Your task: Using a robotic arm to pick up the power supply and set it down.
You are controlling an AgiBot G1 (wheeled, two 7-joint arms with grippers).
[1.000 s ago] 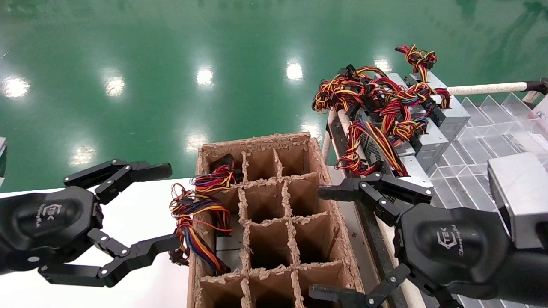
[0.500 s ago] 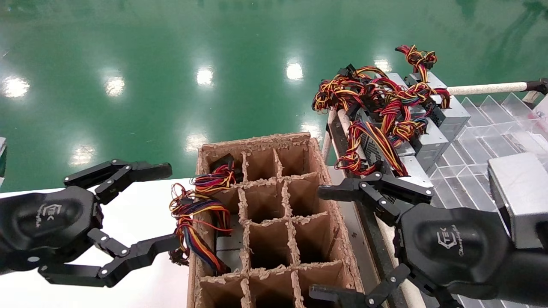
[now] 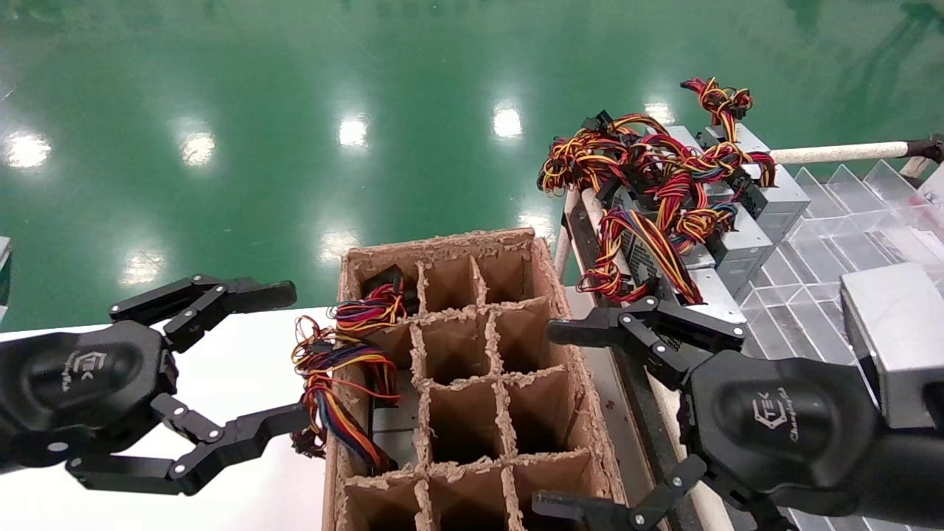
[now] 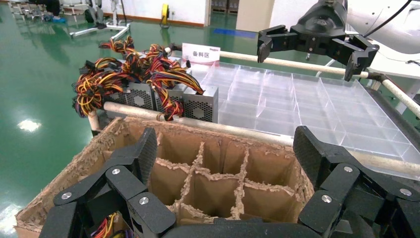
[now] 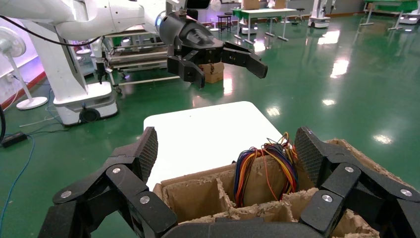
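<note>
Sitting at the near end of a row of grey boxes on the rack, the power supply (image 3: 706, 285) has not been picked up yet. Its long bunch of red, yellow, orange and blue wires (image 3: 643, 249) hangs down over its side, toward the cardboard box (image 3: 549, 274). The other grey boxes (image 3: 771, 193) stand close behind it, and their wires are all mixed up in one big heap, so I think pulling one out could drag on the rest. The right gripper (image 3: 553, 419) is on the arm with the grey metal block at its wrist. It hovers just in front of the power supply, partly over the cardboard box, and its fingers are spread wide with nothing in them. I think it is held wide like that so the power supply can fit between the fingers. The cardboard box has many small rooms made of brown walls, and most look empty. One room on the left side already holds another supply (image 3: 391, 424) with its colourful wires spilling over the rim. The rooms are there to keep each box standing apart, I think. The left gripper (image 3: 289, 355) waits over the white table (image 3: 243, 346), just beside those spilled wires, also spread wide and holding nothing. A clear plastic tray (image 3: 811, 295) lies on the rack, right of the grey boxes.
</note>
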